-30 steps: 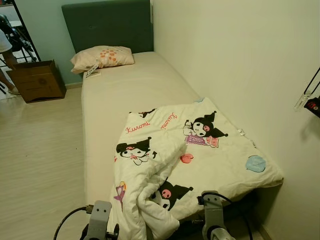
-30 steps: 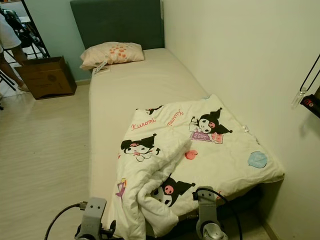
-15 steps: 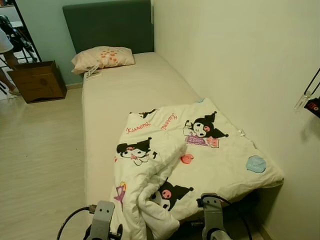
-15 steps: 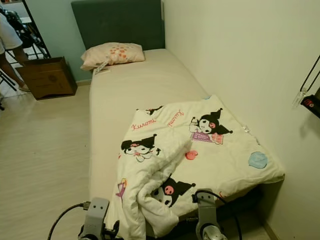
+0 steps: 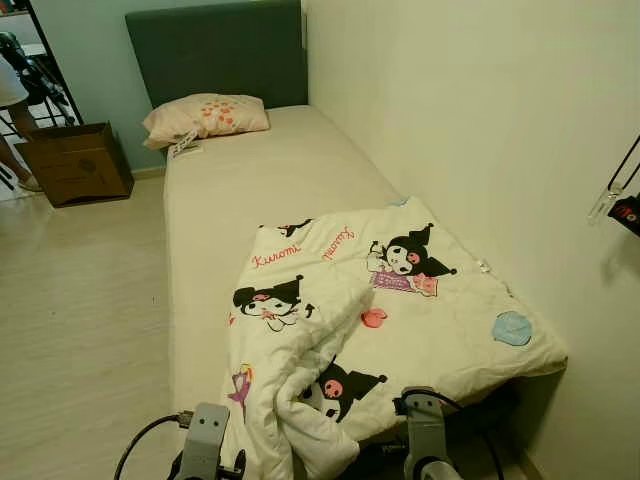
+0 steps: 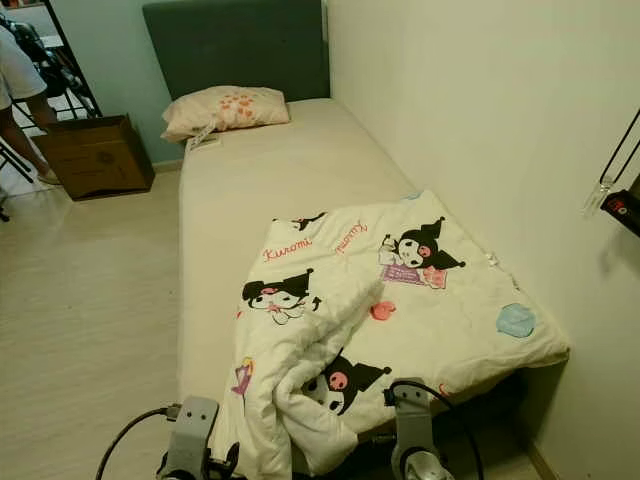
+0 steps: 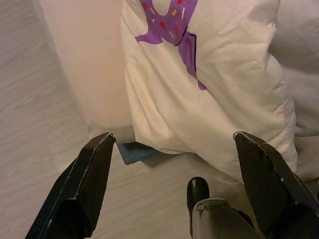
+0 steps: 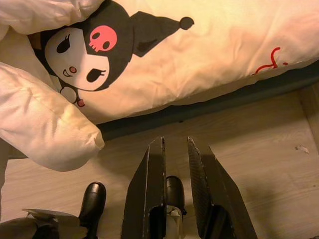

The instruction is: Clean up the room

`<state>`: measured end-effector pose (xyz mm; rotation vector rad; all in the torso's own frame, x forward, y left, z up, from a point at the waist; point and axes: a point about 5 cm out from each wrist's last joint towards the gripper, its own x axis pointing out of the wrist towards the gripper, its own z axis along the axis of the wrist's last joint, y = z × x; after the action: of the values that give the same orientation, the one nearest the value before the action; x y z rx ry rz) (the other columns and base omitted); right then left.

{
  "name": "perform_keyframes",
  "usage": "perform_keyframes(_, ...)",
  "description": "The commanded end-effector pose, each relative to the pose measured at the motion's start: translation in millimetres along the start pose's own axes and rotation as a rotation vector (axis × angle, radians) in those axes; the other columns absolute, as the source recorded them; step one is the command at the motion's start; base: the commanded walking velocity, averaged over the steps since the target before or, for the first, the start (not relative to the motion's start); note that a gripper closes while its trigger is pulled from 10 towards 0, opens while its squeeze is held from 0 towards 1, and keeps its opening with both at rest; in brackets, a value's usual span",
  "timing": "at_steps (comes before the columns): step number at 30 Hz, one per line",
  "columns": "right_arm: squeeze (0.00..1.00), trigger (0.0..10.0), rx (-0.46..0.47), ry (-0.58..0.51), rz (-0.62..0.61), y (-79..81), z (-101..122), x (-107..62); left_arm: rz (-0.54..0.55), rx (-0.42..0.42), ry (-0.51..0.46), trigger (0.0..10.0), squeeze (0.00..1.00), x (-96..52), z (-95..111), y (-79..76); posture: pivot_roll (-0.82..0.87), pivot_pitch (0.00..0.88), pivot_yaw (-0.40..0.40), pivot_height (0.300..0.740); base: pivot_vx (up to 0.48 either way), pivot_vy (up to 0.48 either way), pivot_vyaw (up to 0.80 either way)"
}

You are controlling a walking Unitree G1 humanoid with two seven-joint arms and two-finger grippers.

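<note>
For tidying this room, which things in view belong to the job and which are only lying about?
Belongs to the job:
- rumpled cartoon quilt, hanging off the foot of the bed
- left gripper, open, near the quilt's hanging corner
- right gripper, nearly shut, low by the bed's foot

Only lying about:
- pillow at the headboard
- cardboard box on the floor

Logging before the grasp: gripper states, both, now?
Left gripper: open, empty, above the hanging quilt's edge.
Right gripper: nearly closed, empty, above the floor.

We see a cardboard box (image 5: 75,162) upper left on the floor, a person's leg (image 5: 12,140) beside it, dark hanger (image 5: 622,190) far right on the wall.
</note>
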<state>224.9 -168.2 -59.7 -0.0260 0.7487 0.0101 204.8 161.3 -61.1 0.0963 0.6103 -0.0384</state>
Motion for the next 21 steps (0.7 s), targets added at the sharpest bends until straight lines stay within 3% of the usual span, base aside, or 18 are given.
perform_keyframes(1,0.0,10.0,-0.002,0.031,0.016,5.2,-8.1,-1.5,0.009,-0.005,0.035,10.0,0.0,-3.6,-9.0,4.0,-0.02,0.049,0.008,0.74,0.0,0.0,0.0)
perform_keyframes(6,0.0,10.0,0.006,0.038,0.013,5.7,-10.3,-2.0,0.04,-0.033,0.118,10.0,0.0,-4.7,-18.4,8.0,-0.03,0.051,0.014,0.74,0.0,0.0,0.0)
perform_keyframes(10,0.0,10.0,0.01,0.039,0.011,5.5,-10.3,-2.0,0.052,-0.068,0.106,10.0,0.0,-3.8,-16.2,9.8,-0.04,0.06,0.016,0.74,0.0,0.0,0.0)
perform_keyframes(21,0.0,10.0,0.015,0.037,0.0,2.4,-10.2,-2.2,0.024,-0.031,0.11,10.0,0.0,-0.4,-11.7,7.0,-0.05,0.063,0.023,0.74,0.0,0.0,0.0)
